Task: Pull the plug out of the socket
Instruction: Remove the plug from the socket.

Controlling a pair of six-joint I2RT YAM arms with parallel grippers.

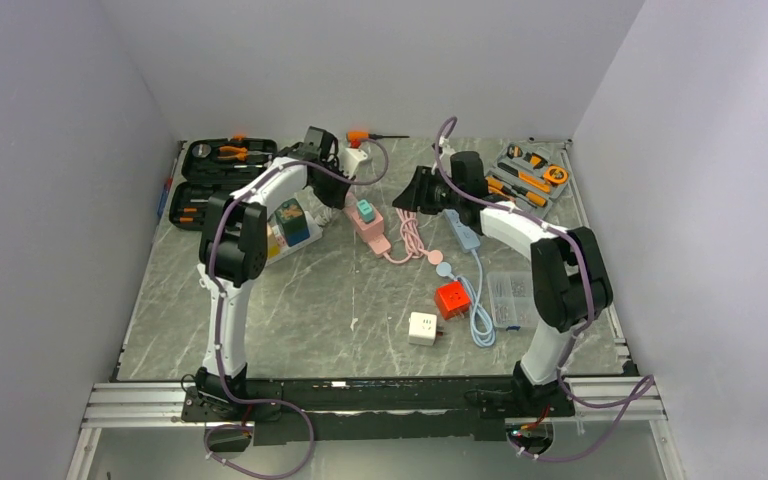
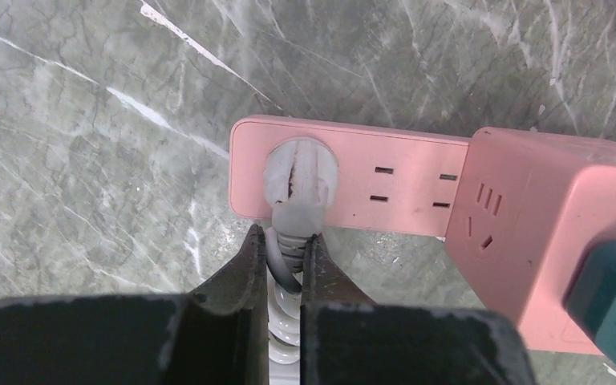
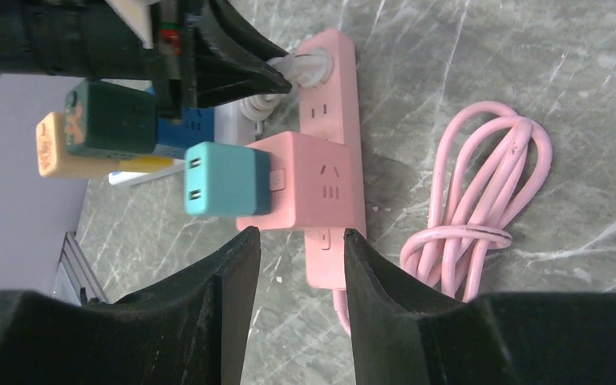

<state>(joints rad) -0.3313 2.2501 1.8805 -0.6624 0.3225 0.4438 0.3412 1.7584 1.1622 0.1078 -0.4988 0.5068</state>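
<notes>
well, the pull has not happened yet. the white plug (image 2: 301,172) sits all the way down in the end socket of the pink power strip (image 2: 393,180), which lies flat on the grey marble table (image 2: 88,160). no gap shows between the plug and the strip.

the getting-hold part looks done. the left claw (image 2: 285,237) is squeezed tight on the ribbed neck of the plug, right where its wire comes out, with one finger on each side.

the right claw (image 3: 298,237) is about half open and holds nothing. it hangs in the air to the right of the strip and the pink cube adapter (image 3: 305,180) with the teal block (image 3: 226,178) stuck in it. the strip's end lies well below its two fingers, and they do not touch it. the pink cord (image 3: 481,200) lies coiled beside the strip.

so what is left, i think: the right claw should pinch or press the strip so it stays put, and then the left claw has to tug the plug straight out. if the strip is not held, it may just slide along with the plug.
</notes>
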